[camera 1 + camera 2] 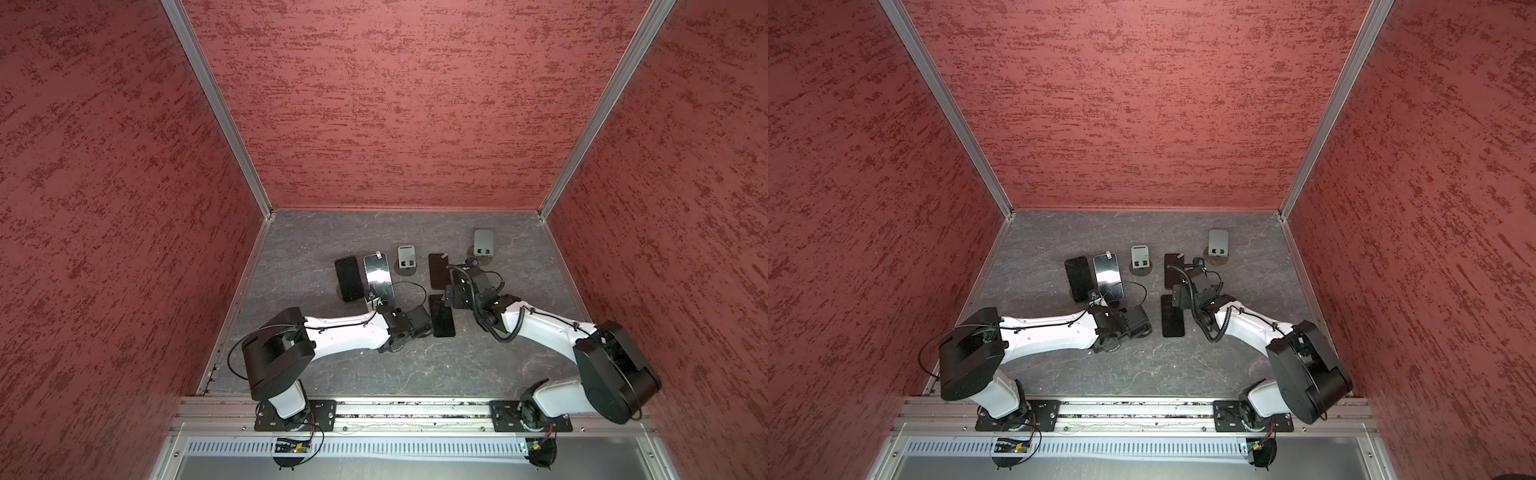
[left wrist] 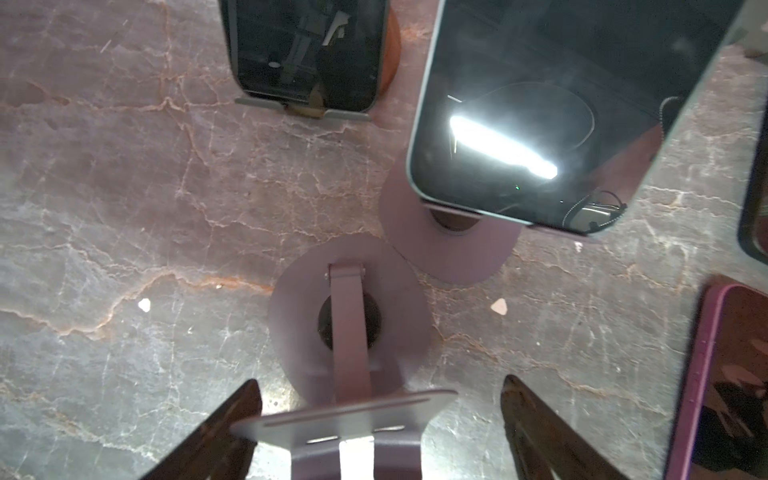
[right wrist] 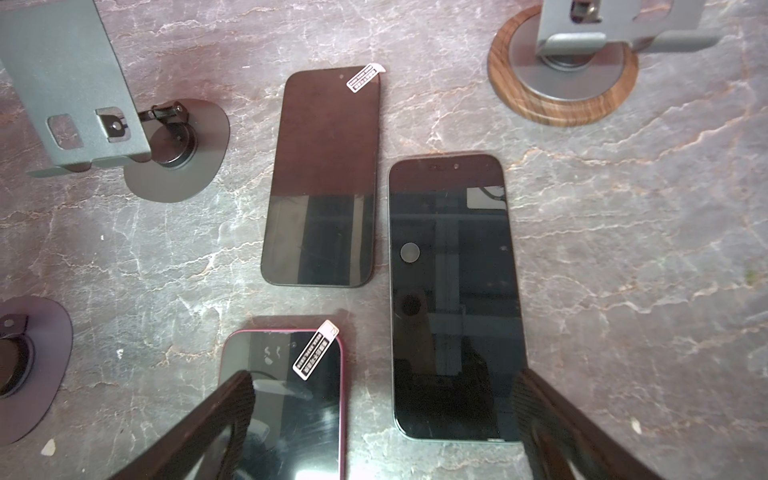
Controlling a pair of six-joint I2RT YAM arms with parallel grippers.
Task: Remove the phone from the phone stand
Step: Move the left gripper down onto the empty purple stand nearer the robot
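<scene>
- Phone (image 2: 540,104) with a bright glare on its screen leans on its stand (image 2: 449,253), just beyond the left gripper (image 2: 381,383). The fingers (image 2: 224,436) are spread on either side of the plate (image 2: 345,432) of an empty stand, gripping nothing.
- The two stands' round bases sit just beside each other on the table (image 2: 124,208).
- Farther out, a second phone (image 2: 307,54) leans on a wood-based stand (image 2: 394,50).
- In both top views these two propped phones stand side by side, left of the middle.
- Right gripper (image 3: 384,376) hovers with its fingers (image 3: 216,415) wide apart and empty, over a pink-cased phone (image 3: 291,395) and a dark phone (image 3: 453,299), both lying flat.
- Beyond them lies a third phone (image 3: 324,178), flat, between a grey stand (image 3: 75,83) and a wood-ringed stand (image 3: 565,95), both bare.
</scene>
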